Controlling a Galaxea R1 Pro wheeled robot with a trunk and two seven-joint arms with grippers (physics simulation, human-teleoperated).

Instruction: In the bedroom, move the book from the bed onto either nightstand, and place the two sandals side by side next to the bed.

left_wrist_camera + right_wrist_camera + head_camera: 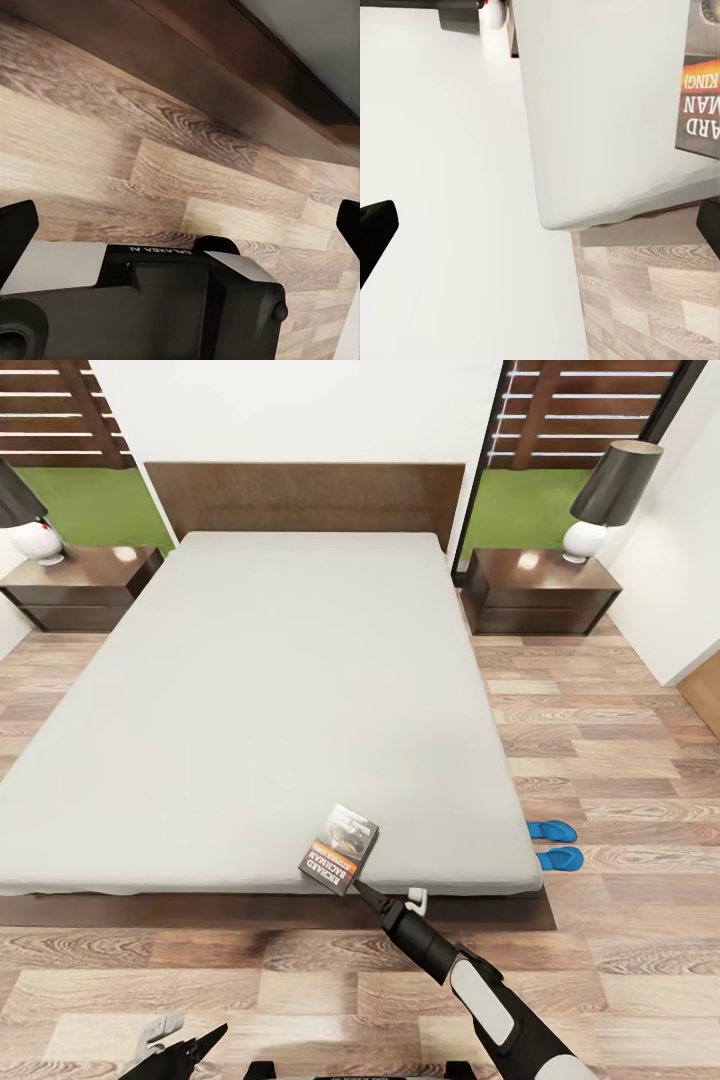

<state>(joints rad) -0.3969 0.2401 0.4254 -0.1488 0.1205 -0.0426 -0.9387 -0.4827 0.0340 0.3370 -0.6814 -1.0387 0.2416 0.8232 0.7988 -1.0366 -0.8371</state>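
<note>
The right arm stretches forward over the bed's [250, 710] foot edge, its end effector [362, 888] touching the book's [339, 848] near corner. Fingers spread, nothing clamped. The left end effector [185, 1050] hangs low over the floor [620, 760], open and empty.

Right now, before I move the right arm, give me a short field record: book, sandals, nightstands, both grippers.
book: paperback on the bed, near the foot edge
right gripper: at the book's near corner, fingers apart in the wrist view; contact unclear
left gripper: low over the wood floor, fingers apart, holding nothing
sandals: two blue flip-flops side by side on the floor beside the bed's right side
nightstands: left nightstand and right nightstand flank the headboard, each with a lamp
task status: book not yet on a nightstand
</note>
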